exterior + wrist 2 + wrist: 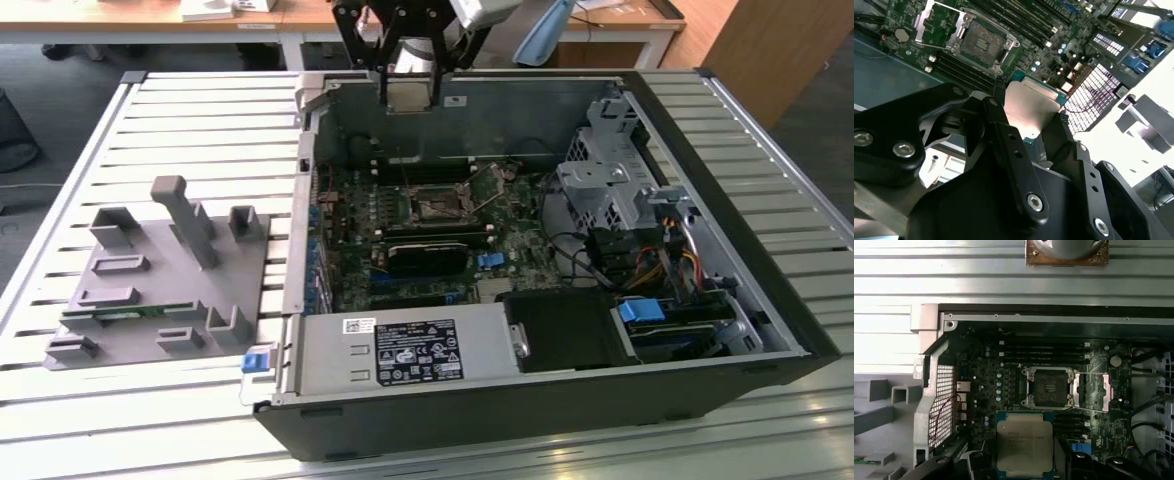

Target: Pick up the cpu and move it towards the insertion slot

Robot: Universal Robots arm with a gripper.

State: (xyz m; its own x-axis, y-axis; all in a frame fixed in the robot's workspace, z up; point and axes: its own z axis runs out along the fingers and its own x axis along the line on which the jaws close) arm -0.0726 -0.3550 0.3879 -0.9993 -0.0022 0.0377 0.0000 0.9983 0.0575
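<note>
The gripper [408, 72] is up in the air at twelve o'clock over the open computer case [747, 300], its black fingers [1009, 150] pinching the cpu [408, 95] by opposite edges, silvery top showing in both wrist views. The insertion slot [437, 207] sits open on the motherboard [400, 250] down at six o'clock from the held chip, well apart from it.

Black pincer [1046, 127], all links and bolts.
Its matte black fingers [1009, 150] were flat bars dotted with small holes, pinned by shiny silver socket-head screws; in the exterior view the pincer [407, 85] was a dark, open linkage frame under a pale grey wrist piece [487, 15].
</note>
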